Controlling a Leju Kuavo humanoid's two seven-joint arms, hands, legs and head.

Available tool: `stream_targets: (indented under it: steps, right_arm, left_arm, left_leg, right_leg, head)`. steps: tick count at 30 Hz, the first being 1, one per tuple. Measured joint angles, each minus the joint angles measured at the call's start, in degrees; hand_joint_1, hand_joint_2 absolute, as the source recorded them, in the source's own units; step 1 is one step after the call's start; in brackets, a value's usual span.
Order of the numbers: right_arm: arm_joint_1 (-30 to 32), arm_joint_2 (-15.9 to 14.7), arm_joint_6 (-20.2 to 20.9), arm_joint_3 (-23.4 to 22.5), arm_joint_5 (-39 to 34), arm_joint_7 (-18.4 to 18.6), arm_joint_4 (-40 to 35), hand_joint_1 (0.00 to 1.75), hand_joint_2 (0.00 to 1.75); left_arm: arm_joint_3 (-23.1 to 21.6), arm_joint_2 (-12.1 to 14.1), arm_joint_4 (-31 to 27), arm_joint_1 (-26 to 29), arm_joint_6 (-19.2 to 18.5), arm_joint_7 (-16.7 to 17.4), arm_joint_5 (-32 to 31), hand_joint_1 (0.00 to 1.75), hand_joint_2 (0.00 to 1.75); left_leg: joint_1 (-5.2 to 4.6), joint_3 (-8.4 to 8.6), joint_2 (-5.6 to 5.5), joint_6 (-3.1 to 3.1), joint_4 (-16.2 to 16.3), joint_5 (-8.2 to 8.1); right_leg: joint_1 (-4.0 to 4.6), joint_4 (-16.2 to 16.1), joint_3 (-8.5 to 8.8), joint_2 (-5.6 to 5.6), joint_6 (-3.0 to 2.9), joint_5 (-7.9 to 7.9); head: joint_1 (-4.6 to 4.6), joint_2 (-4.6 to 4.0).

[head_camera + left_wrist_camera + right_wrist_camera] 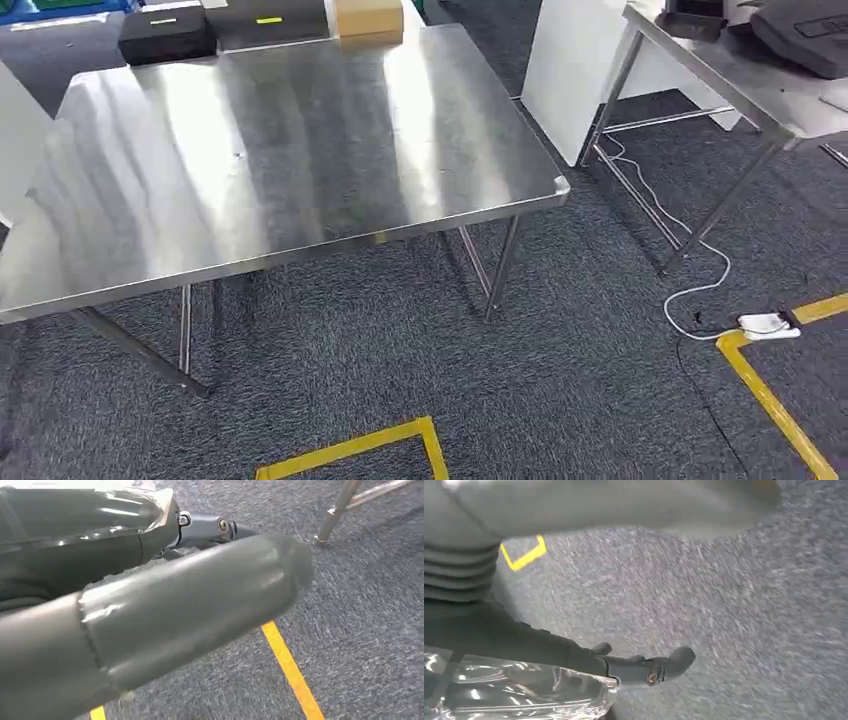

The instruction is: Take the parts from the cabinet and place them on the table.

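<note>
Black case (166, 33), cardboard box (368, 18), power strip (768, 325)

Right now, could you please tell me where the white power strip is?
In the head view, the white power strip lies on the grey carpet at the right, touching the yellow floor tape, right of the steel table.

Steel table (270, 160) fills middle of view, top bare and streaked with glare, seen at a tilt. At its far edge: black case (166, 34), dark case with yellow label (268, 24), cardboard box (368, 18) (box sits at table's far rim). Second steel table (745, 80) at upper right, carrying dark bag (805, 32). White panel (572, 70) stands between both tables. Grey carpet (560, 370) below, with yellow tape (770, 400) marks. White cable (690, 245) runs across carpet to power strip (768, 325).
</note>
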Motion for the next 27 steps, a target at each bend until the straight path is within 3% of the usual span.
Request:
stream_targets:
  steps: [1, 2, 4, 5, 6, 8, 9, 10, 11, 13, 14, 15, 16, 17, 19, 20, 21, 23, 24, 25, 27]
  right_arm:
    - [-0.11, 0.04, 0.0, 0.0, -0.11, 0.24, 0.02, 0.0, 0.0]
    - [-0.35, 0.07, -0.02, 0.02, -0.26, 0.5, 0.02, 0.0, 0.0]
    - [-0.41, 0.11, -0.04, 0.04, -0.46, 0.66, 0.02, 0.0, 0.0]
    - [-0.27, 0.13, -0.07, 0.04, -0.5, 0.81, 0.02, 0.0, 0.0]
    - [-0.14, 0.11, -0.11, 0.04, -0.59, 0.92, 0.02, 0.0, 0.0]
    - [0.02, 0.04, -0.17, 0.04, -0.66, 1.03, 0.02, 0.0, 0.0]
    - [-0.05, 0.04, -0.2, 0.04, -0.66, 1.03, 0.02, 0.0, 0.0]
    - [-0.22, 0.09, -0.2, 0.09, -0.57, 1.0, 0.02, 0.0, 0.0]
    - [-0.33, 0.11, -0.26, 0.13, -0.5, 0.98, 0.02, 0.0, 0.0]
    - [0.05, 0.13, -0.26, 0.2, -0.48, 0.96, 0.04, 0.0, 0.0]
    - [0.11, 0.13, -0.26, 0.2, -0.48, 0.92, 0.02, 0.0, 0.0]
    - [0.15, 0.15, -0.26, 0.24, -0.48, 0.85, 0.04, 0.0, 0.0]
    - [0.07, 0.09, -0.26, 0.26, -0.5, 0.87, 0.02, 0.0, 0.0]
    - [-0.05, 0.07, -0.26, 0.31, -0.46, 0.81, 0.02, 0.0, 0.0]
    - [-0.04, 0.09, -0.26, 0.37, -0.46, 0.81, 0.02, 0.0, 0.0]
    - [0.11, 0.09, -0.26, 0.37, -0.46, 0.81, 0.02, 0.0, 0.0]
    - [0.26, 0.07, -0.26, 0.37, -0.46, 0.81, 0.02, 0.0, 0.0]
    - [0.31, 0.09, -0.26, 0.39, -0.31, 0.74, 0.02, 0.0, 0.0]
    - [0.26, 0.15, -0.26, 0.39, -0.31, 0.68, 0.02, 0.0, 0.0]
    - [0.11, 0.26, -0.26, 0.42, -0.28, 0.61, 0.04, 0.0, 0.0]
    - [-0.07, 0.24, -0.26, 0.44, -0.24, 0.41, 0.04, 0.0, 0.0]
  left_arm:
    - [0.0, 0.0, 0.0, 0.02, 0.0, 0.0, -0.15, 0.0, 0.0]
    - [0.0, 0.04, 0.0, 0.22, -0.15, 0.04, -0.28, 0.0, 0.0]
    - [0.0, 0.04, 0.02, 0.32, -0.17, 0.15, -0.61, 0.0, 0.0]
    - [0.0, 0.04, 0.02, 0.28, -0.17, 0.26, -0.81, 0.0, 0.0]
    - [0.0, 0.02, 0.02, 0.22, -0.17, 0.35, -0.87, 0.0, 0.0]
    - [0.0, -0.09, 0.02, 0.16, -0.22, 0.48, -0.92, 0.0, 0.0]
    - [0.0, -0.11, 0.02, 0.09, -0.22, 0.48, -0.9, 0.0, 0.0]
    - [0.0, -0.11, 0.0, 0.09, -0.22, 0.5, -0.9, 0.0, 0.0]
    - [0.0, -0.09, 0.0, 0.07, -0.2, 0.48, -0.9, 0.0, 0.0]
    - [-0.02, -0.13, 0.0, -0.1, -0.17, 0.48, -0.83, 0.0, 0.0]
    - [0.0, -0.22, -0.04, -0.13, -0.17, 0.42, -0.76, 0.0, 0.0]
    - [0.0, -0.17, -0.04, -0.14, -0.15, 0.39, -0.72, 0.0, 0.0]
    - [0.0, -0.2, -0.04, -0.04, -0.13, 0.31, -0.72, 0.0, 0.0]
    - [0.0, -0.22, -0.02, 0.14, -0.13, 0.31, -0.74, 0.0, 0.0]
    - [0.0, -0.24, 0.0, 0.39, -0.13, 0.31, -0.72, 0.0, 0.0]
    - [0.0, -0.22, 0.0, 0.44, -0.13, 0.31, -0.72, 0.0, 0.0]
    - [0.0, -0.22, 0.0, 0.45, -0.13, 0.31, -0.7, 0.0, 0.0]
    - [0.0, -0.22, 0.0, 0.46, -0.13, 0.28, -0.66, 0.0, 0.0]
    - [0.0, -0.22, 0.0, 0.46, -0.13, 0.28, -0.66, 0.0, 0.0]
    - [0.02, -0.17, 0.02, 0.53, -0.13, 0.28, -0.66, 0.0, 0.0]
    - [0.0, -0.22, 0.02, 0.59, -0.11, 0.2, -0.66, 0.0, 0.0]
  left_leg:
    - [0.0, -0.14, 1.02, 0.2, -0.02, -0.02]
    - [-0.14, -0.18, 2.07, 0.36, 0.01, 0.0]
    - [-0.31, -0.38, 4.19, 0.36, 0.04, -0.03]
    - [-0.33, -0.44, 5.01, 0.35, 0.05, -0.03]
    - [-0.33, -0.48, 5.89, 0.33, 0.06, -0.04]
    - [-0.3, -0.3, 7.29, 0.17, 0.08, -0.11]
    - [-0.38, -0.06, 7.89, -0.09, 0.17, -0.23]
    - [-0.77, -0.12, 8.4, -0.43, 0.3, -0.41]
    - [-0.9, -0.02, 9.17, -0.84, 0.41, -0.65]
    - [-0.69, 0.43, 10.28, -1.47, 0.2, -0.57]
    - [-0.63, 0.51, 10.59, -1.94, 0.37, -0.87]
    - [-0.22, 0.21, 7.79, -2.49, 1.35, -1.85]
    - [-0.09, -0.96, 4.8, -2.66, 4.33, -4.32]
    - [-0.03, -2.92, 3.46, -2.75, 8.89, -7.08]
    - [-0.03, -6.61, 2.7, -2.9, 17.1, -10.41]
    - [-0.03, -7.37, 2.65, -2.85, 18.66, -10.23]
    - [-0.03, -6.82, 2.64, -2.75, 17.21, -8.59]
    - [0.03, -2.71, 1.81, -2.34, 8.4, -3.17]
    - [0.19, -0.36, -0.59, -2.0, 3.28, -0.82]
    - [0.34, 0.45, -3.68, -1.61, 1.26, -1.26]
    - [0.1, 0.26, -2.3, -1.57, 0.97, -1.24]
  right_leg:
    - [0.27, 3.2, -1.69, -2.07, -0.29, -1.91]
    - [0.11, 7.76, -4.05, -3.03, -0.57, -4.05]
    - [0.09, 15.56, -7.6, -3.77, -0.47, -6.83]
    - [0.08, 16.35, -7.68, -3.96, -0.11, -6.79]
    - [0.07, 14.21, -6.13, -4.15, 0.35, -5.85]
    - [-0.11, 4.37, -0.28, -5.57, 1.15, -2.37]
    - [-0.11, -0.88, 2.94, -8.24, 1.21, -1.19]
    - [0.23, -1.62, 2.88, -9.21, 0.51, -1.4]
    - [0.33, -1.9, 2.93, -8.57, -0.13, -0.91]
    - [0.59, -1.81, 2.27, -7.24, -0.8, -0.88]
    - [-0.01, -2.18, 2.57, -6.52, -1.37, -0.54]
    - [-0.41, -2.22, 3.05, -5.92, -1.63, -0.36]
    - [-0.49, -2.19, 2.83, -5.49, -2.28, -0.02]
    - [-0.4, -2.17, 2.64, -4.81, -2.52, 0.13]
    - [-0.15, -2.12, 2.42, -3.41, -2.68, 0.26]
    - [-0.08, -2.11, 2.45, -2.66, -2.66, 0.27]
    - [-0.07, -2.06, 2.52, -1.9, -2.65, 0.27]
    - [-0.07, -2.0, 2.77, -0.23, -2.56, 0.33]
    - [-0.07, -1.99, 2.82, 0.57, -2.43, 0.39]
    - [0.41, -1.78, 2.53, 1.21, -2.16, 0.48]
    - [0.26, -1.78, 1.6, 2.52, -1.42, 0.91]
  head:
    - [0.7, 0.0]
    - [0.77, 0.0]
    - [0.77, 0.0]
    - [0.74, 0.0]
    - [0.76, 0.0]
    - [0.76, 0.0]
    - [0.81, 0.0]
    - [0.68, 0.0]
    - [0.61, 0.0]
    - [0.61, 0.0]
    - [0.72, 0.0]
    - [0.59, 0.0]
    - [0.31, 0.0]
    - [0.35, 0.0]
    - [0.31, 0.0]
    - [0.39, 0.0]
    - [0.33, 0.0]
    - [0.33, 0.0]
    - [0.33, 0.0]
    - [0.42, 0.0]
    - [0.37, 0.0]
